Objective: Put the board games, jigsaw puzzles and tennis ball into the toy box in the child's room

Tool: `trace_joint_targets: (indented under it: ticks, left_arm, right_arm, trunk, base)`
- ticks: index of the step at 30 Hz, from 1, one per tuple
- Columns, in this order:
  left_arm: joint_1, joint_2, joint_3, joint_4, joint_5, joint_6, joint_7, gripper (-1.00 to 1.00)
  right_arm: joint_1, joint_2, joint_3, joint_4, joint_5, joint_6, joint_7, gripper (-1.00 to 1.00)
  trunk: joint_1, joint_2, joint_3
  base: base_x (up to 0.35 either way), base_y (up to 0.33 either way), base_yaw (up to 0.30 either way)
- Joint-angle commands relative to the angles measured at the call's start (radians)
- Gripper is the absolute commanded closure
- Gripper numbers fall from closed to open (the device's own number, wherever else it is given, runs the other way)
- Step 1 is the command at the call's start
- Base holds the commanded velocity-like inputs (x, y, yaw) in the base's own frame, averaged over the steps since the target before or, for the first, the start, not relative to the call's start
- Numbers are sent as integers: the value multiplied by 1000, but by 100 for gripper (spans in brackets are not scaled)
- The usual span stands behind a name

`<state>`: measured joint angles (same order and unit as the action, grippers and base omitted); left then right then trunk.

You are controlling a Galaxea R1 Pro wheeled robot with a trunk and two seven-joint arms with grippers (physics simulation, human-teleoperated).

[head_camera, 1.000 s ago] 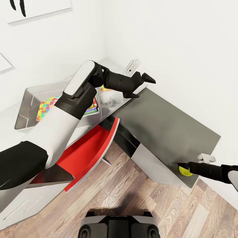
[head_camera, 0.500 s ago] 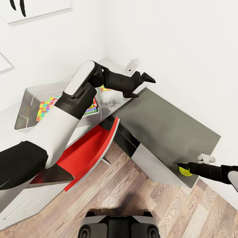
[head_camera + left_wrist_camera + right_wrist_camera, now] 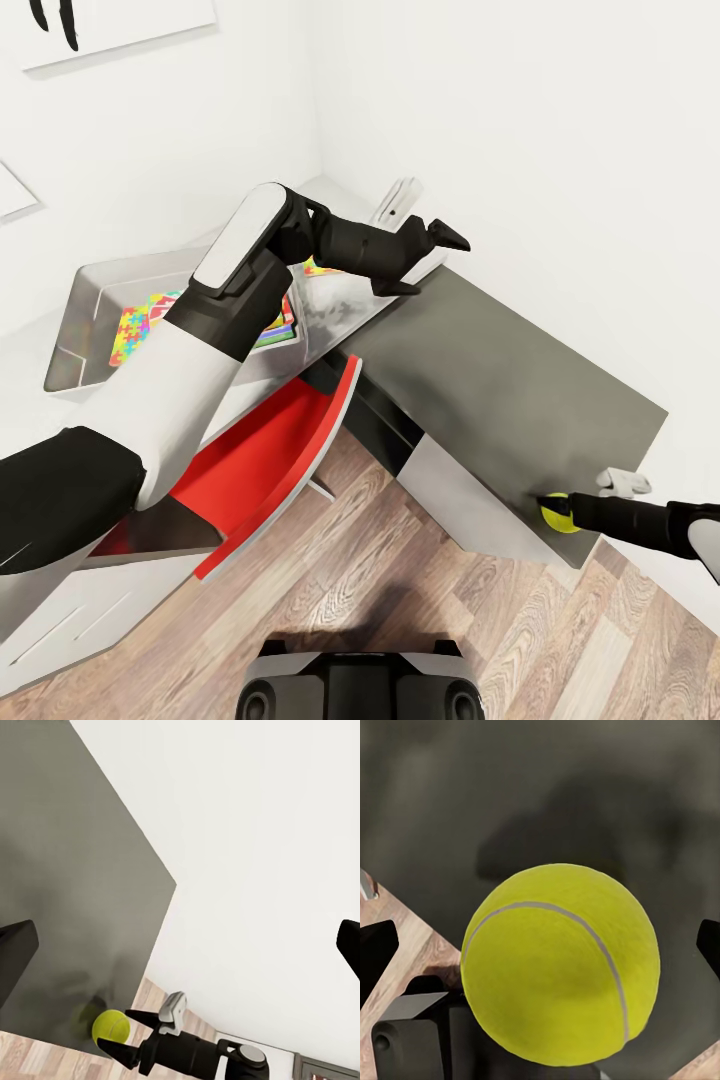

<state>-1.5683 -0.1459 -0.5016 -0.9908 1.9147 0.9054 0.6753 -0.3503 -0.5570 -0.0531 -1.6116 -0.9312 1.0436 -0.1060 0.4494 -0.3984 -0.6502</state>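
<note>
Inside toy box (image 3: 85,300): colourful jigsaw puzzles (image 3: 135,325); tennis ball (image 3: 556,514) outside, on dark desk (image 3: 510,400).

Bright, even, sharp renders with soft shadows.

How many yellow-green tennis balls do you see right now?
1: the yellow-green tennis ball sits at the dark grey desk's near corner, between the right gripper's open fingers. Others may be hidden.

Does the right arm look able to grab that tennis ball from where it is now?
Probably yes. The right gripper is already at the tennis ball near the dark desk corner, its open fingers on either side of it, with nothing between. Whether they touch it is unclear.
</note>
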Motion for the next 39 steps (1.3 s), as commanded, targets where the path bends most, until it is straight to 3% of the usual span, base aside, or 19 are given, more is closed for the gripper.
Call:
trace_joint_targets:
  ticks: [1, 21, 22, 39]
  left_arm:
    - [-1, 0, 0, 0, 10, -1, 10, -100]
    - [-1, 0, 0, 0, 10, -1, 10, -100]
    - [-1, 0, 0, 0, 10, -1, 10, -100]
    - [-1, 0, 0, 0, 10, -1, 10, -100]
  right_arm:
    - [-1, 0, 0, -1, -11, 4, -10, -100]
    - [2, 1, 0, -1, -10, 4, -11, -100]
    - [2, 1, 0, -1, -10, 4, -11, 100]
    - [1, 2, -2, -1, -6, 4, -12, 100]
  trunk:
    - [1, -2, -1]
    - [1, -2, -1]
    - [1, -2, -1]
    - [1, -2, -1]
  base:
    - [0, 0, 0]
    - [0, 0, 0]
    - [0, 0, 0]
    - [0, 0, 0]
